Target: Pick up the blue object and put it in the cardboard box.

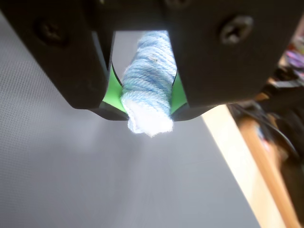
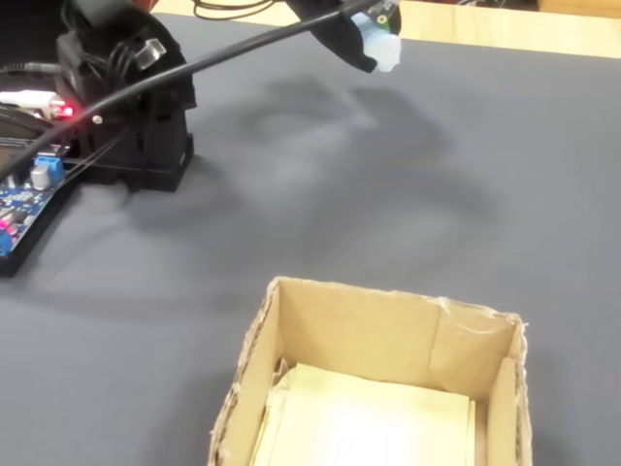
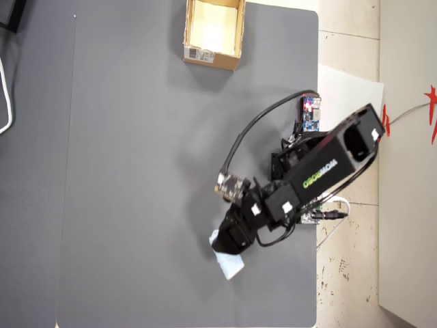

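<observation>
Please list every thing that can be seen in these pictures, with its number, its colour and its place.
blue object: one, pale blue and white, clamped between the gripper's jaws, lifted off the mat.
cardboard box: one, tan with pale yellow inside, open, at the top edge of the mat in the overhead view, nothing blue inside.
mat: one, dark grey, covering the table.
circuit board: one, blue with red lights, beside the arm's base.
cable: one, black, looping from the board to the wrist.
arm: one, black.
gripper: one, black with green pads.

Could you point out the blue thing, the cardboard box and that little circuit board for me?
blue object (image 1: 147, 71): wrist view, ribbed middle between the jaws.
cardboard box (image 2: 374, 330): fixed view, inner far wall.
circuit board (image 3: 311, 115): overhead view, its blue face.
</observation>
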### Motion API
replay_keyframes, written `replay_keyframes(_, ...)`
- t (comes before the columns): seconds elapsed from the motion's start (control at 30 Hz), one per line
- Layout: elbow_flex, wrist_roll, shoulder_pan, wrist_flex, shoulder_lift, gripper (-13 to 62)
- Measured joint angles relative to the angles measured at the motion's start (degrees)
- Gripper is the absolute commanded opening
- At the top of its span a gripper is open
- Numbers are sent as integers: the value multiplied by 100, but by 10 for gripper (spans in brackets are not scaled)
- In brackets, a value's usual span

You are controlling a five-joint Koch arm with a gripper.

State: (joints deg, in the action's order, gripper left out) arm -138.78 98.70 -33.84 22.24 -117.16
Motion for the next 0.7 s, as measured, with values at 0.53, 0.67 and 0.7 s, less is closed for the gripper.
replay_keyframes(0.53,0,-1397,3797,0,-773,43)
replay_keyframes(0.67,431,-1872,4685,-44,-633,43)
replay_keyframes(0.7,466,-1907,4746,-62,-615,43)
